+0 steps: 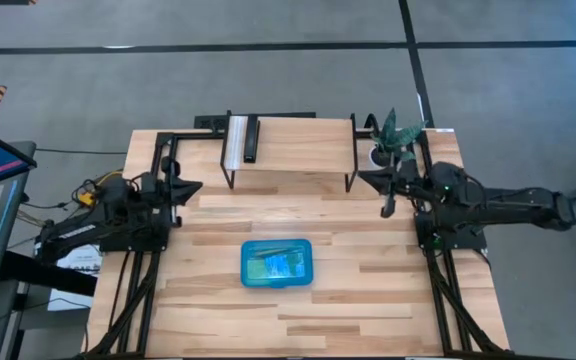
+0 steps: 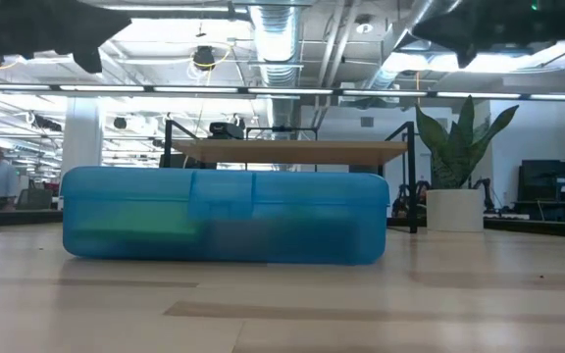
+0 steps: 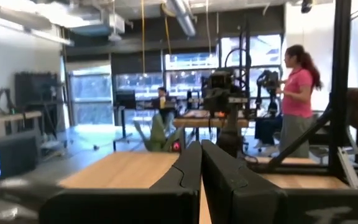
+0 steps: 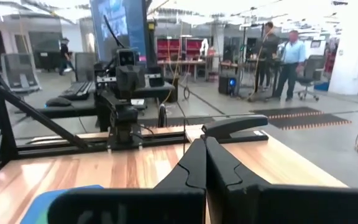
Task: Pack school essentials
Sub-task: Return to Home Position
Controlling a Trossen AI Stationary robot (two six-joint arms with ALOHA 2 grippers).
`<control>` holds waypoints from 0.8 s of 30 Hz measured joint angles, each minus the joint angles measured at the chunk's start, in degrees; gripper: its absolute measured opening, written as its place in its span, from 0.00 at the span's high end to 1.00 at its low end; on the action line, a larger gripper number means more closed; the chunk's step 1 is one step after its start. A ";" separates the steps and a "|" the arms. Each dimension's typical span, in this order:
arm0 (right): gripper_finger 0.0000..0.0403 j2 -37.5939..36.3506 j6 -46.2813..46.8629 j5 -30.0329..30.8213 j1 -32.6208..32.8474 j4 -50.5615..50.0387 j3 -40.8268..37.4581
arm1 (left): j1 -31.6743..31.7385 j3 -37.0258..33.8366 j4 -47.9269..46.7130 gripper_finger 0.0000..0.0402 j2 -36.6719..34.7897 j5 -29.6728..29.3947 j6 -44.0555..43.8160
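Looking down from the high view, you're done packing: the blue case (image 1: 277, 263) sits shut, centred on the table (image 1: 368, 300), with the school essentials (image 1: 268, 266) showing as green-blue blurs through the lid, left arm (image 1: 128, 215) and right arm (image 1: 468, 205) tucked at the side edges, only homing left, I'd say. Low view has it flat on pale wood planks, shelf riser (image 2: 292, 150) and potted plant (image 2: 459, 137) behind. Wrist views show the left gripper (image 3: 201, 148) and right gripper (image 4: 205, 143) each pressed together on nothing, people (image 3: 297, 93) well off in the room.
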 joint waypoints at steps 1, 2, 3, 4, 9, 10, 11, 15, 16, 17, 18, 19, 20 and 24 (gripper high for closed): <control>0.98 -1.71 0.20 0.00 -0.08 0.07 -1.21 | 0.00 0.00 -0.89 1.00 0.00 -0.06 -0.33; 0.98 -3.39 0.43 0.02 -0.08 0.46 -2.49 | 0.00 0.00 -1.61 1.00 0.02 0.07 -0.98; 0.98 -4.98 0.80 0.03 -0.08 0.78 -3.80 | 0.00 0.00 -1.96 1.00 0.02 0.43 -1.57; 0.98 -6.47 1.14 0.04 -0.08 0.94 -4.96 | 0.00 0.00 -2.04 1.00 0.02 0.90 -1.88; 0.98 -12.84 1.97 0.06 -0.02 1.69 -10.41 | 0.00 -0.07 -3.66 1.00 0.02 3.39 -2.27; 0.98 -13.93 1.97 0.07 -0.03 2.07 -11.41 | -0.02 -0.57 -3.12 1.00 0.00 3.43 -2.59; 0.98 -15.03 1.96 0.07 -0.04 2.18 -12.30 | -0.02 -1.26 -2.62 1.00 0.00 3.46 -3.05; 0.98 -18.29 1.94 0.07 -0.04 2.35 -15.09 | -0.02 -4.31 -0.80 1.00 0.02 3.45 -5.28; 0.98 -19.07 1.86 0.07 -0.04 2.20 -15.67 | -0.02 -5.28 0.86 1.00 0.02 3.50 -6.06; 0.98 -19.87 1.69 0.07 -0.04 1.92 -16.18 | -0.02 -6.16 2.31 1.00 0.00 3.79 -6.72; 0.98 -20.49 1.58 0.07 -0.04 1.08 -16.38 | -0.02 -6.90 3.53 1.00 0.00 4.02 -7.11; 0.98 -21.13 1.56 0.07 -0.02 -0.10 -16.50 | -0.02 -7.60 4.71 1.00 0.00 4.10 -7.34; 0.98 -21.73 1.57 0.07 -0.04 -1.26 -16.67 | -0.02 -8.34 5.99 1.00 0.00 4.20 -7.48; 0.98 -24.03 2.50 0.07 -0.02 -5.74 -16.79 | -0.02 -9.22 6.87 1.00 -0.07 4.35 -7.41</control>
